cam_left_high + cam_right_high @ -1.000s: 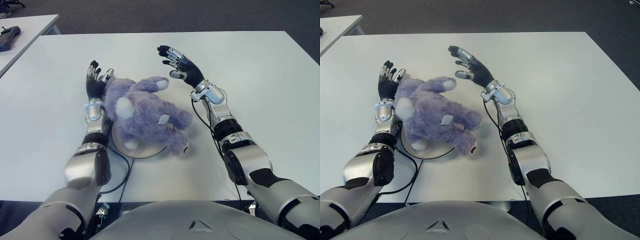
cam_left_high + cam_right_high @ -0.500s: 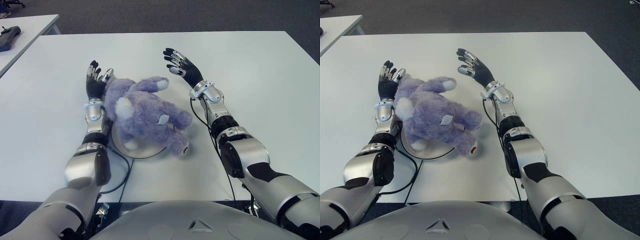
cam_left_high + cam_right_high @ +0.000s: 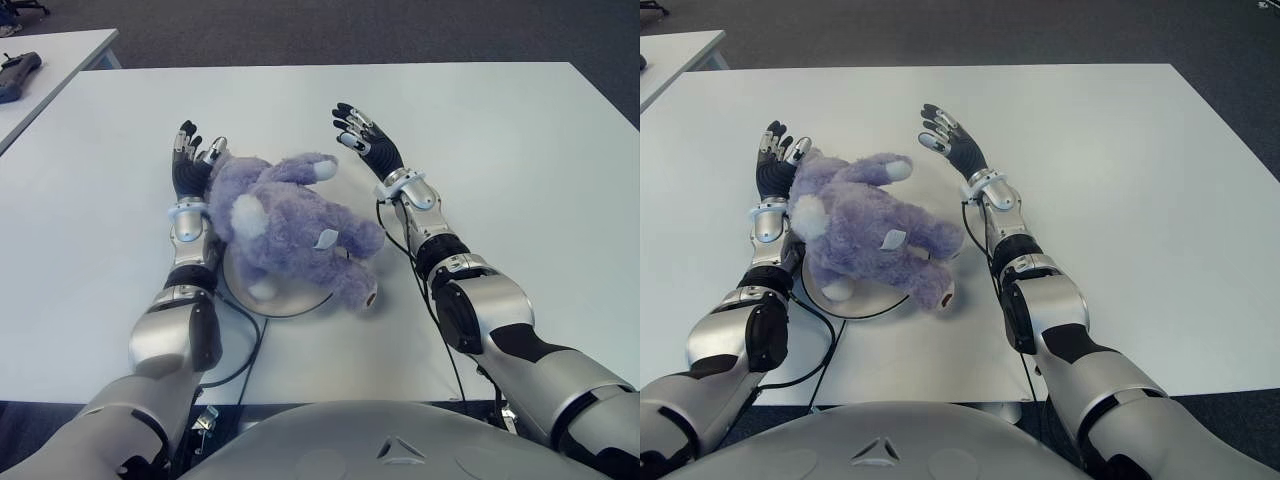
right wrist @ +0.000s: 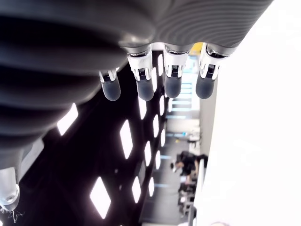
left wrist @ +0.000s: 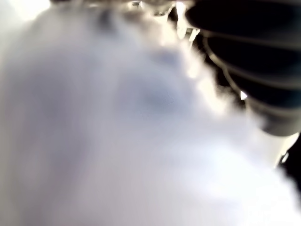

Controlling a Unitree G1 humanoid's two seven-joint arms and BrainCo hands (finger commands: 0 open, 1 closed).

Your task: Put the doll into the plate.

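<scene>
A purple plush doll (image 3: 285, 224) lies across a round white plate (image 3: 300, 298) near the table's front, covering most of it; one foot hangs over the plate's right rim. My left hand (image 3: 190, 160) stands open against the doll's left side, fingers straight, and purple fur (image 5: 117, 132) fills the left wrist view. My right hand (image 3: 362, 140) is open to the right of the doll, apart from it, holding nothing. In the right wrist view its fingertips (image 4: 141, 89) are spread with only the room beyond them.
The white table (image 3: 520, 150) stretches wide to the right and behind the doll. A second white table (image 3: 50, 60) with a dark device (image 3: 15, 75) on it stands at the far left. A black cable (image 3: 245, 345) runs by my left forearm.
My right hand has drawn back toward me and lowered, turning its fingers more upright, away from the doll. The left hand and the doll have stayed put.
</scene>
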